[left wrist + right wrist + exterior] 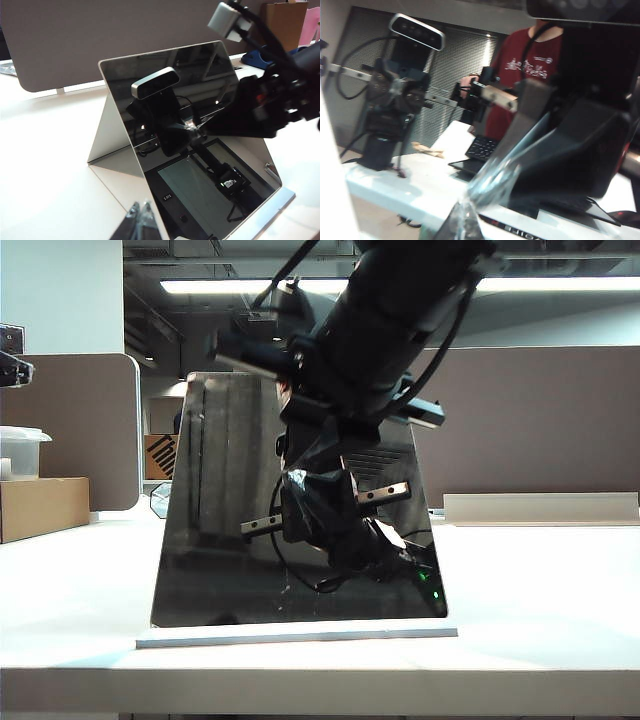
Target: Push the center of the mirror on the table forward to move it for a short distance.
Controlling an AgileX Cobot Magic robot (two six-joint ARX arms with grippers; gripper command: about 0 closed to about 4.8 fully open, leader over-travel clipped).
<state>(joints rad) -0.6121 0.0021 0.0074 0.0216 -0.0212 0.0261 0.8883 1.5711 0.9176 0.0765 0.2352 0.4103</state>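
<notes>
The mirror (230,520) stands near the front edge of the table (540,580), roughly at the middle of the exterior view. Its dark face tilts back from a thin white base (296,636), which lies flat on the tabletop. The left wrist view shows a white back panel (107,137) propping the mirror (200,165) from behind, forming a tent shape.

The right arm (390,320) comes down from the upper right of the exterior view and crosses in front of the mirror's centre. The right gripper (320,510) is at the mirror face, about mid-height. In the left wrist view, the right gripper's dark finger (245,112) meets its own reflection at the glass, so the tip appears to touch the mirror. Whether the right jaws are apart or together cannot be determined.

In the right wrist view, the mirror (410,165) fills the frame at close range, with the dark finger (570,155) against it.

The left gripper (140,212) sits left of the mirror, near its front corner, clear of the glass. Only its fingertips show at the picture edge. They lie close together and hold nothing.

At the far left of the table are a cardboard box (40,505) and a clear plastic container (20,450). Brown partitions (540,420) stand behind the table.
</notes>
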